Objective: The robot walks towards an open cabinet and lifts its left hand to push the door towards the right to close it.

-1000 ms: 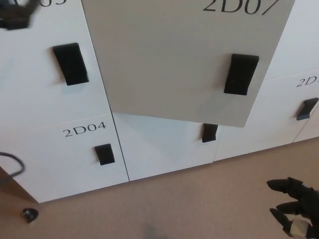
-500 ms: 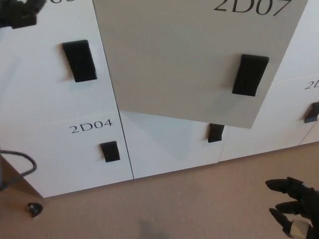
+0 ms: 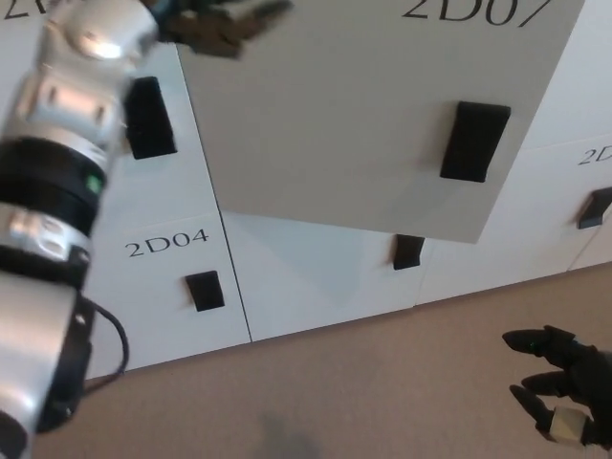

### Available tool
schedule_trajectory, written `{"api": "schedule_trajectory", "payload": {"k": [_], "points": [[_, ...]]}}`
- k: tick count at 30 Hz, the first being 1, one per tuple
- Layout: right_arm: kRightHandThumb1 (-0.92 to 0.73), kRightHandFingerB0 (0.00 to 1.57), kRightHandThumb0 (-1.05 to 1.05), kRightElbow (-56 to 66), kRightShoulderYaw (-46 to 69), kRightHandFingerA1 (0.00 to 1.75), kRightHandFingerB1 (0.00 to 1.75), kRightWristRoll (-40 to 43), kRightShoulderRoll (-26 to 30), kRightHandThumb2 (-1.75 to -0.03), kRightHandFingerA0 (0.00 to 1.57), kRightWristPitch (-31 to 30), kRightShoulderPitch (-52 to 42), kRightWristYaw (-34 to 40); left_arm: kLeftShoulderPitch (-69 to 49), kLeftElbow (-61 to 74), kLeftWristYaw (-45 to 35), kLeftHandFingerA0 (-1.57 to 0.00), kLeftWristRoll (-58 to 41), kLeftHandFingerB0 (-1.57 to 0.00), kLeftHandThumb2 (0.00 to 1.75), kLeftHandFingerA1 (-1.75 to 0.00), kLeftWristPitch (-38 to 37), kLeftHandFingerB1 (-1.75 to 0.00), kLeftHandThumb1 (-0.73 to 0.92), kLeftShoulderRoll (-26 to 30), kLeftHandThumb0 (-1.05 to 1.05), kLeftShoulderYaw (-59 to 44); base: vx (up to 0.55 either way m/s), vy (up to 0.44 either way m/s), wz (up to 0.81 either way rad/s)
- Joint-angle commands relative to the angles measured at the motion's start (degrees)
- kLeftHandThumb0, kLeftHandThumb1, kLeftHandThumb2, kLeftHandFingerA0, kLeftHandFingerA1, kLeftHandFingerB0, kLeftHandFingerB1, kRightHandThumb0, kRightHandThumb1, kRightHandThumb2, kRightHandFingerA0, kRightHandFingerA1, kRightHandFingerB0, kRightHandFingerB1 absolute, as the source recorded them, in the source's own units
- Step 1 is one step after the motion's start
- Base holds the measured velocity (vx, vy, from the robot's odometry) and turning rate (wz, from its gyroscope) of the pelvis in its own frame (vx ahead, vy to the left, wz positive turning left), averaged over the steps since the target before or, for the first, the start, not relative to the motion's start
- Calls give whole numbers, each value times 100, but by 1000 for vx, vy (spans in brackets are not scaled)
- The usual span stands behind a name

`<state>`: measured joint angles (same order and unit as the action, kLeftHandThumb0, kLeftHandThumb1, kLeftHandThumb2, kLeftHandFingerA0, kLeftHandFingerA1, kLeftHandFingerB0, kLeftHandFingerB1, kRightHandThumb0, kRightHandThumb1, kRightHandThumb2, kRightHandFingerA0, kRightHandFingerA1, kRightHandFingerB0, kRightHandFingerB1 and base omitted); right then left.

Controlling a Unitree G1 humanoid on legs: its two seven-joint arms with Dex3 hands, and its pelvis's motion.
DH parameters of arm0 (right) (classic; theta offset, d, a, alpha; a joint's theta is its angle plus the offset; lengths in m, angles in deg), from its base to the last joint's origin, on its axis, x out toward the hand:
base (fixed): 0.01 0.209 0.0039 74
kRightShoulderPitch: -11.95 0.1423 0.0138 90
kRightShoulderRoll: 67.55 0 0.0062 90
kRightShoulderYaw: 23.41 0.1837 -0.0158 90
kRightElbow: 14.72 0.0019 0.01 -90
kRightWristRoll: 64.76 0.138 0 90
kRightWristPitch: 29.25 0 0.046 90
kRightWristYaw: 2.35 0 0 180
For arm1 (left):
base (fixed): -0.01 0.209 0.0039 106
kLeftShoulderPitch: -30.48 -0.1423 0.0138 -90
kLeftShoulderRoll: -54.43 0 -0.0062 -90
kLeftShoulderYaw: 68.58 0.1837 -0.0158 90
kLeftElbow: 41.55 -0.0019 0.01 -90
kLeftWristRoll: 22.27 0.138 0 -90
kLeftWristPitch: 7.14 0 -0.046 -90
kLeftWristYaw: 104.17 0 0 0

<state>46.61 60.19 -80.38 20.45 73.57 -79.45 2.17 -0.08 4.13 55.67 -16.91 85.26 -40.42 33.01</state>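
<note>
The open door (image 3: 363, 115) reads "2D07"; the lower-left cabinet front (image 3: 163, 287) reads "2D04".

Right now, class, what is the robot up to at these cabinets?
The robot stands before a wall of white cabinets and is about to close one. Its left arm is raised, with the left hand at the top left corner of the open door marked 2D07, which swings out over the closed doors behind. The picture does not show whether it touches. The right hand hangs low over the floor, fingers apart, holding nothing.

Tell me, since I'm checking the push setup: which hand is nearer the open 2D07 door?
Left. The left hand is raised at the open door's upper left edge; the right hand hangs low over the floor, below the door.
</note>
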Motion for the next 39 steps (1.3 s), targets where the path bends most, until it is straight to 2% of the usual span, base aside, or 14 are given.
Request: {"api": "schedule_trajectory", "payload": {"k": [1,6,7,9,10,17,19,20,24,25,30,31,38,39], "points": [[-70,51,-23,-91,28,49,42,-27,79,-60,66,-101,121,-50,-1104,2479,-1448,-51,230,-42,61,-37,374,-34,67,-184,-63,1443,0,0,0],[-70,49,-24,-123,28,49,41,-27,87,-60,65,-86,144,-54,-1293,3156,-2083,-60,258,-49,66,-44,787,-39,60,-78,-66,2136,0,0,0],[-71,45,-24,-159,10,51,41,-61,94,-61,64,-31,144,-19,-1336,3096,-2106,-56,314,-36,95,-60,782,-48,53,-122,-60,2265,0,0,0],[-71,45,-24,-201,-15,51,41,-108,105,-61,64,39,144,26,-1388,3051,-2098,-56,370,-36,95,-60,807,-48,53,-162,-60,2410,0,0,0],[-71,46,-25,-230,-26,51,41,-102,81,-61,64,28,153,24,-1386,2875,-2030,-56,438,-49,61,-41,824,-37,67,-225,-61,2495,0,0,0],[-70,51,-23,-277,3,49,42,-41,39,-60,65,44,181,38,-889,1614,-1481,-52,622,-45,62,-39,898,-35,67,-631,-61,2447,0,0,0],[-70,50,-23,-226,-40,48,41,-42,-58,-60,64,-52,229,31,-439,894,-1242,-47,676,-43,61,-38,744,-35,67,-729,-62,2255,0,0,0],[-70,48,-23,-138,-59,48,40,-55,-92,-60,62,-118,204,34,-96,427,-1079,-34,700,-33,60,-35,711,-32,66,-810,-62,2147,0,0,0],[-70,49,-23,76,-122,46,40,-112,-169,-60,60,-223,123,69,713,-673,-633,-29,679,-26,59,-33,697,-30,67,-987,-62,1841,0,0,0],[-70,49,-24,114,-135,46,41,-124,-184,-60,60,-201,122,86,977,-976,-454,-1,607,0,101,-50,754,-47,47,-1005,-34,1680,0,0,0],[-71,49,-25,215,-164,46,41,-165,-211,-60,60,-200,169,124,1635,-1752,-32,-1,407,0,100,-50,806,-48,45,-1004,-36,1222,0,0,0],[-71,49,-26,312,-182,46,40,-175,-220,-61,60,-257,151,97,1705,-1885,74,-1,435,-8,85,-41,818,-34,48,-991,-69,1188,0,0,0],[-71,48,-25,837,-246,44,39,-226,-281,-61,60,-567,-23,11,1794,-2416,489,-9,656,-4,85,-43,719,-27,53,-875,-71,1113,0,0,0],[-71,48,-25,1016,-258,44,39,-249,-290,-61,60,-679,-71,-19,1786,-2541,596,-1,625,0,88,-39,716,-20,51,-789,-69,991,0,0,0]]}}
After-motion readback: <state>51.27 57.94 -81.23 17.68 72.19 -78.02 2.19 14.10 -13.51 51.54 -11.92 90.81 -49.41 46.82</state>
